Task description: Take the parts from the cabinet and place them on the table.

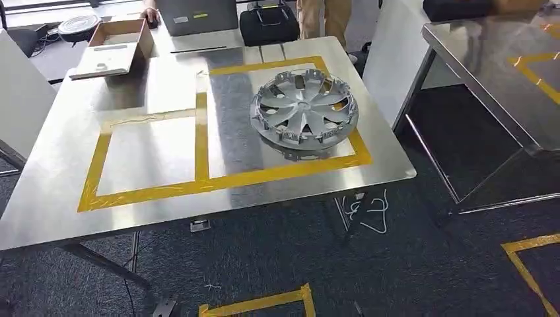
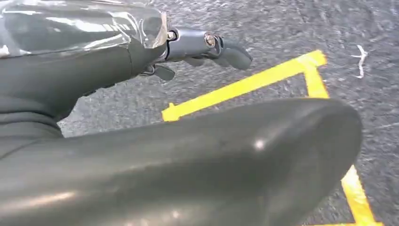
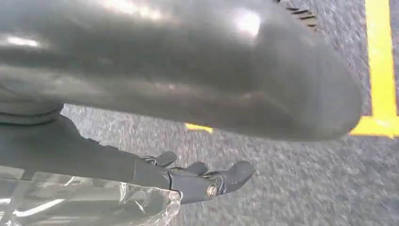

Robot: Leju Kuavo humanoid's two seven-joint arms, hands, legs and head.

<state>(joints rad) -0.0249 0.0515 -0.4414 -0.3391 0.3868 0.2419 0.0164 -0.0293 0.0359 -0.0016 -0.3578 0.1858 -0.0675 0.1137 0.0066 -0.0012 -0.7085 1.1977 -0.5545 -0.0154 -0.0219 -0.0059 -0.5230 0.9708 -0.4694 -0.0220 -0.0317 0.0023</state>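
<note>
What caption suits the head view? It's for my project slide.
Silver wheel cover lying inside the right yellow-taped square on the steel table, left square bare.

Hubcap [image 1: 304, 112] on table [image 1: 59, 198], cardboard box [image 1: 115, 45] far left behind

No legible text or labels.

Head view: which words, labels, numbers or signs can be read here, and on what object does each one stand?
No text can be read.
Laptop: a small yellow-green sticker on its back, too blurred to read.
Cardboard box: no print can be made out.
Wheel cover: no logo or marking shows.
Yellow tape on the table: plain outlines, no writing.
</note>
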